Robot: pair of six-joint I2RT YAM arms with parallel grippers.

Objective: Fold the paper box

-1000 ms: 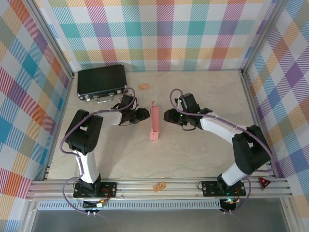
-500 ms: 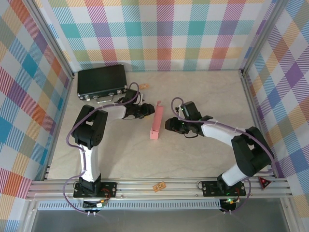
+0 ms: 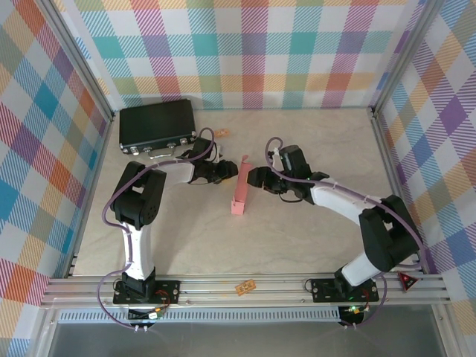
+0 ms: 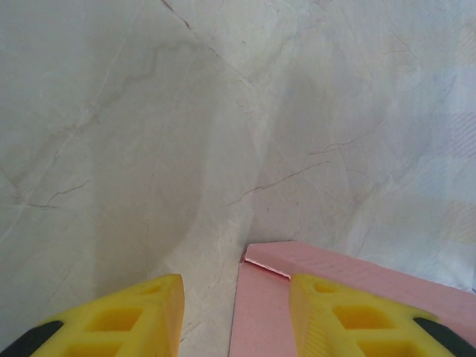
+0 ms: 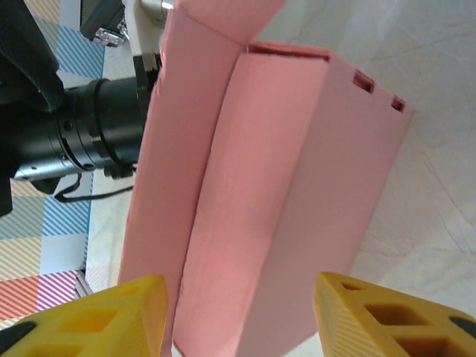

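The salmon-pink paper box [image 3: 239,187] stands on its long edge mid-table, partly folded, with a flap leaning up at its far end. My left gripper [image 3: 227,172] is at its left side near the far end. In the left wrist view its yellow fingers [image 4: 119,320] are apart, and the paper box's flap [image 4: 260,312] lies between them, beside the right finger. My right gripper [image 3: 253,178] is at the paper box's right side. In the right wrist view its jaws [image 5: 245,320] stand open around the paper box's [image 5: 297,186] walls, not pinching them.
A black hard case [image 3: 158,125] with metal latches lies at the back left. A small brown tag [image 3: 221,134] sits behind the box, another [image 3: 245,285] on the front rail. Plaid walls close in the left, right and back sides.
The right gripper dipped toward me, then came back to the box's right side, and its jaws opened wider. The left gripper shifted toward the far end, where the flap now leans right.
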